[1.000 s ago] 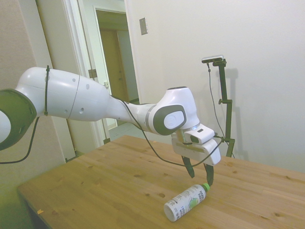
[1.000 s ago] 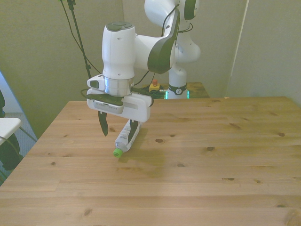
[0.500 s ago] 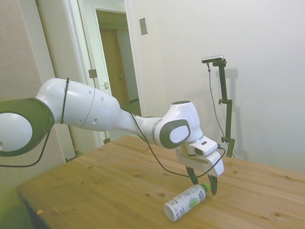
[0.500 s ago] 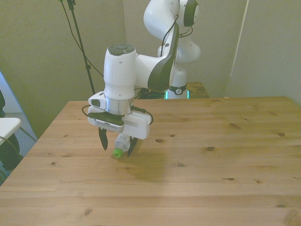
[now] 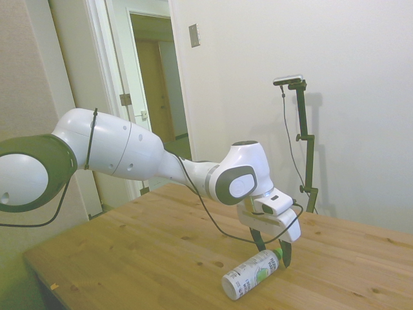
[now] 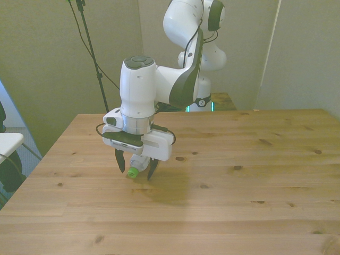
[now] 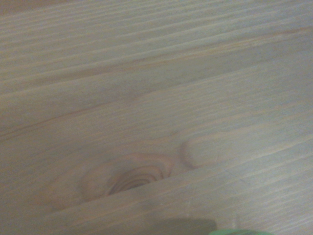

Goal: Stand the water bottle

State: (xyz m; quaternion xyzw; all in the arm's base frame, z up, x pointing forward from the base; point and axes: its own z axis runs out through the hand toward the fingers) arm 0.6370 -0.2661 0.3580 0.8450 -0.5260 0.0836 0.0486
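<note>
Water bottle [image 5: 252, 274] lies on its side on the wooden table [image 5: 148, 248], green cap [image 6: 133, 172] pointing toward the camera in the front view. White arm [image 5: 129, 152] reaches down over it, and the hand [image 6: 136, 172] is spread, its two dark fingers [image 6: 121, 162] straddling the cap end, one on each side, low near the tabletop. Whether they touch the bottle is unclear. Blurred wood grain fills the wrist view.

We see the water bottle [image 5: 252, 274] lying on the table [image 5: 148, 252], its cap between the gripper [image 6: 136, 171] fingers.
</note>
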